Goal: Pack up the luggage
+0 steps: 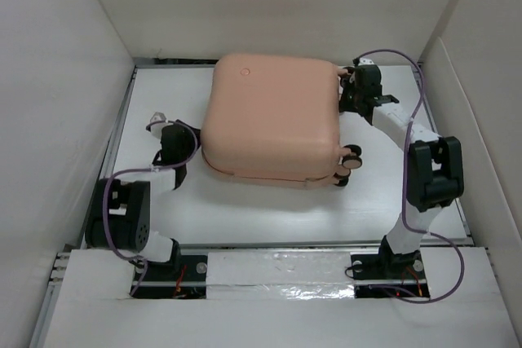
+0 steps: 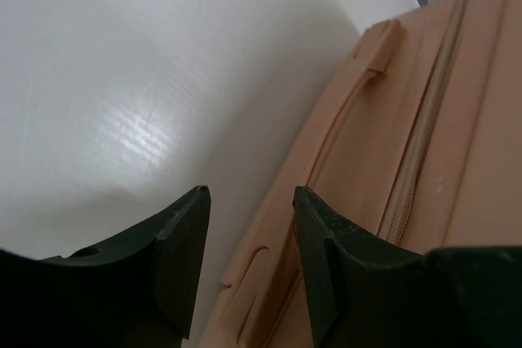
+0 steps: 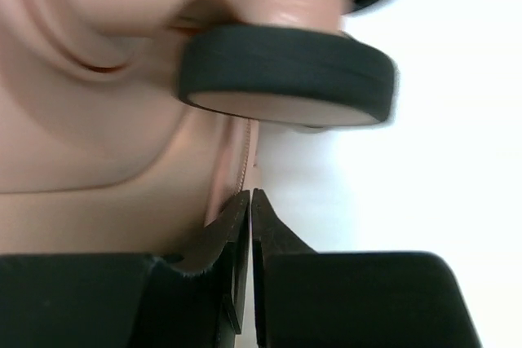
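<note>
I'm seeing closed salmon-pink suitcase (image 1: pixel 273 116) lying flat on white table (image 1: pixel 269 218). Left gripper (image 2: pixel 249 201) gaping beside its side, holding nothing. Right gripper (image 3: pixel 250 197) pinching nearly together at zipper seam, caster wheel (image 3: pixel 285 79) crowding it.

One luggage (image 1: pixel 273 116); two hands: left hand (image 2: pixel 249 201), right hand (image 3: pixel 250 197).

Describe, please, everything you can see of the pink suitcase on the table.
The luggage is a salmon-pink hard-shell suitcase with rounded corners, closed and lying flat on the white table, a round mark on its upper shell. Black-and-pink caster wheels stick out on its right side; a zipper runs round its edge. The left gripper stands open beside it; the right gripper, closed, sits at the zipper seam.
</note>
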`<move>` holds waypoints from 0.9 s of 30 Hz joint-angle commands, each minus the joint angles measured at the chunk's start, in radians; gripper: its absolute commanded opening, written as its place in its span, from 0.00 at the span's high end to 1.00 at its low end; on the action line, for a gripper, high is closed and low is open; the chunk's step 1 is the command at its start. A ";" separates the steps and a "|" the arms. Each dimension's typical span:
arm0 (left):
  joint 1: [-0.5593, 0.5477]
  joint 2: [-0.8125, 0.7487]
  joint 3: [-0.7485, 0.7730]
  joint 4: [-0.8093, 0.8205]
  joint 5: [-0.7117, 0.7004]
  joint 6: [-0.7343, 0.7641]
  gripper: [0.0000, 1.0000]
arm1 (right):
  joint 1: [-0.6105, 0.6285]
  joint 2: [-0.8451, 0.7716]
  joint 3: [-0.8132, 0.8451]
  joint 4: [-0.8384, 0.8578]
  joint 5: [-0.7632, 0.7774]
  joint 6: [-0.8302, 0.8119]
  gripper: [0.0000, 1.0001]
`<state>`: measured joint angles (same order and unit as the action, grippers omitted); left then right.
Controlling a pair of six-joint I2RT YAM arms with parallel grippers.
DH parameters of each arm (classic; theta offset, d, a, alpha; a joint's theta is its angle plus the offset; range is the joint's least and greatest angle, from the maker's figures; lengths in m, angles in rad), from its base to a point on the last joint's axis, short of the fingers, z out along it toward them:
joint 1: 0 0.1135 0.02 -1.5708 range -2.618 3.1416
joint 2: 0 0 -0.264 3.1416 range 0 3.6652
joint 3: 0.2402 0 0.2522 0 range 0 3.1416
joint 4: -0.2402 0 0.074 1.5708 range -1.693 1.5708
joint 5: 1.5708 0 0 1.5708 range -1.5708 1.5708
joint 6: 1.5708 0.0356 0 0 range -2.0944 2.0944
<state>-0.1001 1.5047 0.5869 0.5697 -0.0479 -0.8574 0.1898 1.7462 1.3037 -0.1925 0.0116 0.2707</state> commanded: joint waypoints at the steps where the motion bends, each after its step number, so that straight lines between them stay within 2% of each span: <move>1: -0.235 -0.096 -0.132 0.026 0.125 0.044 0.57 | 0.106 0.083 0.195 0.036 -0.283 0.003 0.89; 5: -0.323 -0.219 -0.254 0.010 0.074 0.041 0.57 | 0.091 0.139 0.333 -0.028 -0.317 -0.024 0.86; 8: -0.435 -0.339 -0.292 -0.062 -0.016 0.029 0.57 | 0.077 0.191 0.454 -0.089 -0.409 -0.024 0.79; 9: -0.469 -0.374 -0.300 -0.082 -0.045 0.023 0.57 | 0.077 0.209 0.494 -0.117 -0.451 -0.028 0.75; 10: -0.531 -0.439 -0.308 -0.103 -0.096 0.021 0.57 | 0.077 0.254 0.599 -0.157 -0.463 -0.054 0.72; 11: -0.562 -0.467 -0.306 -0.161 -0.119 0.020 0.57 | 0.077 0.283 0.664 -0.253 -0.466 -0.071 0.71; 14: -0.665 -0.589 -0.311 -0.250 -0.214 -0.009 0.57 | 0.108 0.375 0.875 -0.369 -0.452 -0.100 0.62; 15: -0.685 -0.621 -0.317 -0.260 -0.231 -0.020 0.57 | 0.108 0.386 0.908 -0.378 -0.458 -0.100 0.53; 17: -0.711 -0.701 -0.323 -0.281 -0.273 -0.034 0.55 | 0.117 0.394 0.959 -0.366 -0.467 -0.076 0.41; 18: -0.711 -0.718 -0.318 -0.293 -0.277 -0.031 0.51 | 0.117 0.389 0.968 -0.360 -0.469 -0.067 0.32; 21: -0.711 -0.727 -0.256 -0.359 -0.320 0.009 0.43 | 0.097 0.368 1.025 -0.355 -0.495 -0.041 0.20; 23: -0.711 -0.713 -0.207 -0.381 -0.348 0.041 0.43 | 0.076 0.342 1.037 -0.364 -0.525 -0.042 0.20; 25: -0.696 -0.699 -0.187 -0.363 -0.337 0.060 0.41 | 0.076 0.230 0.950 -0.335 -0.539 -0.059 0.21; 26: -0.685 -0.690 -0.180 -0.346 -0.327 0.075 0.41 | 0.076 0.172 0.886 -0.262 -0.539 -0.060 0.22; 27: -0.673 -0.680 -0.174 -0.334 -0.314 0.081 0.41 | 0.085 0.025 0.803 -0.219 -0.532 -0.061 0.31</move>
<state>-0.8001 0.8154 0.3325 0.1497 -0.3397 -0.8112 0.2970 2.0335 2.1906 -0.4999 -0.4755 0.2070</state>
